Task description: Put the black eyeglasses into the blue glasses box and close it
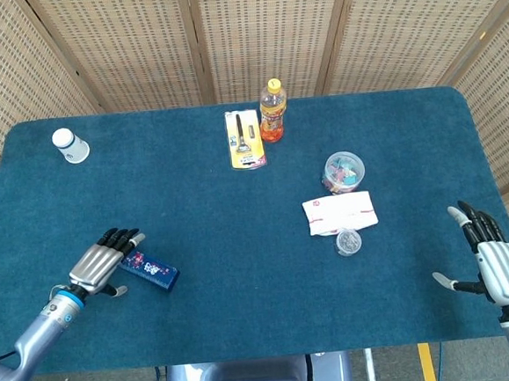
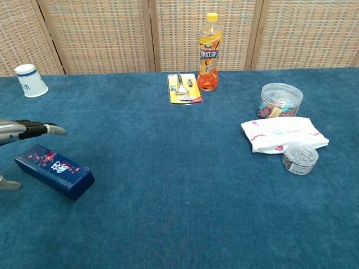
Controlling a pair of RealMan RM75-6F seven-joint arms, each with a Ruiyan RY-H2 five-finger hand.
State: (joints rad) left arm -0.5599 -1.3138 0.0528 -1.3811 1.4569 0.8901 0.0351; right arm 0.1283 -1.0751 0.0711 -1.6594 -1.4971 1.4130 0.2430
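The blue glasses box [image 1: 150,269] [image 2: 54,171] lies closed on the table near the front left. No eyeglasses show in either view. My left hand [image 1: 100,264] [image 2: 25,129] hovers just left of the box with its fingers stretched out over the box's left end, holding nothing; whether the fingertips touch the lid I cannot tell. At the front right corner my right hand [image 1: 492,256] stays spread and empty, far from the box; the chest view does not show it.
A white paper cup [image 1: 70,145] stands at the back left. A yellow blister pack [image 1: 244,139] and an orange drink bottle [image 1: 272,111] sit at the back middle. A clear jar [image 1: 343,171], a white packet [image 1: 339,212] and a small round tin [image 1: 348,241] lie right of centre.
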